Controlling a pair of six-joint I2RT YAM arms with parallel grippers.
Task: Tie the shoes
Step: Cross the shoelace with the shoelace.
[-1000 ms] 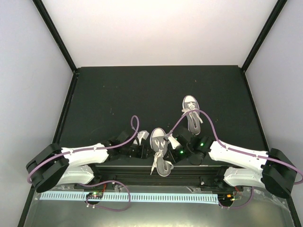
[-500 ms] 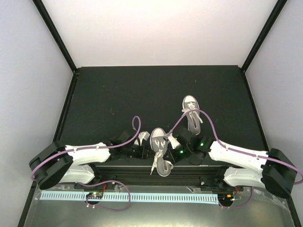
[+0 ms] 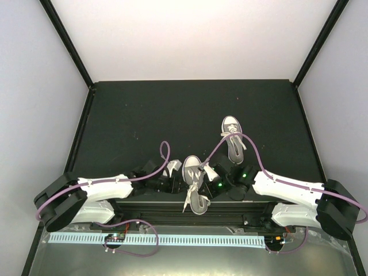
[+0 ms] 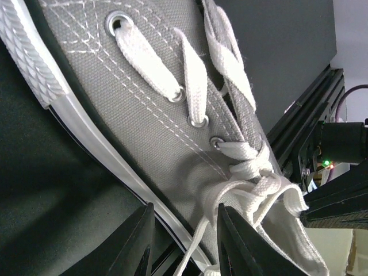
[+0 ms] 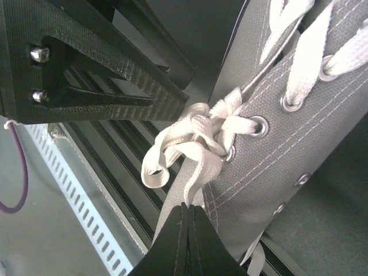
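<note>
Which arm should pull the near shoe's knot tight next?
Right, probably. The right gripper is shut on a lace running straight from the knot on the near shoe, so it can just pull. The left gripper stands open astride a loose strand, gripping nothing.

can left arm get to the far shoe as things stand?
Probably not directly. The near shoe and the right gripper, shut on its lace, sit between the left gripper and the far shoe.
</note>
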